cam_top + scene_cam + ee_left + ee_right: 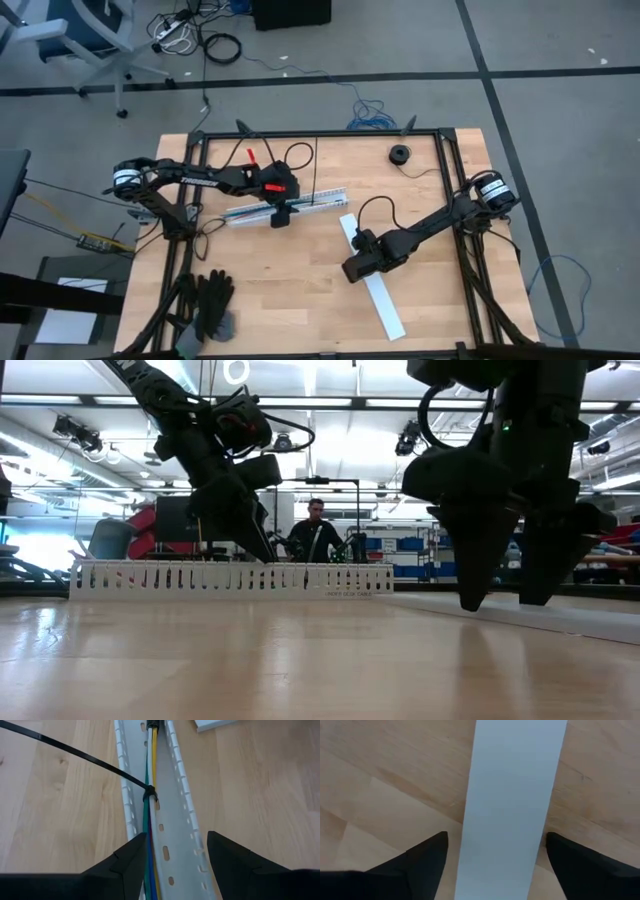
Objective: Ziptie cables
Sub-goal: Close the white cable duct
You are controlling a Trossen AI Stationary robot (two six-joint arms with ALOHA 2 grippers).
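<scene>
Overhead, the pale wooden surface [300, 290] sits inside a black frame on a grey floor crossed by dark lines. From 9 o'clock the left arm reaches to the white slotted channel [285, 207] lying just above the surface's centre, and the left hand [281, 214] hangs over the channel's middle. In the left wrist view that hand [176, 865] has its fingers parted, one at each side of the channel [175, 830], clamping nothing. The cables [149, 820], green, yellow, blue and red, run lengthwise inside the channel, bound at one spot by a black ziptie [148, 794] whose long tail slants out across the wood. From 3 o'clock the right arm stretches toward the centre, and the right hand [353, 268] hovers over a flat white strip [372, 290] lying diagonally toward 5 o'clock. The right wrist view shows this hand [495, 862] spread wide, with the strip [512, 795] between the fingertips and ungripped. A small black roll [401, 154] rests near 1 o'clock, and a pair of dark gloves [213, 303] lies at 7 o'clock. Beyond the surface, a chair base [85, 45] stands at 11 o'clock beside loose cords on the floor. The low view looks across the channel [230, 578] into a bright workshop with ceiling lights, where a person [316, 532] stands far behind.
</scene>
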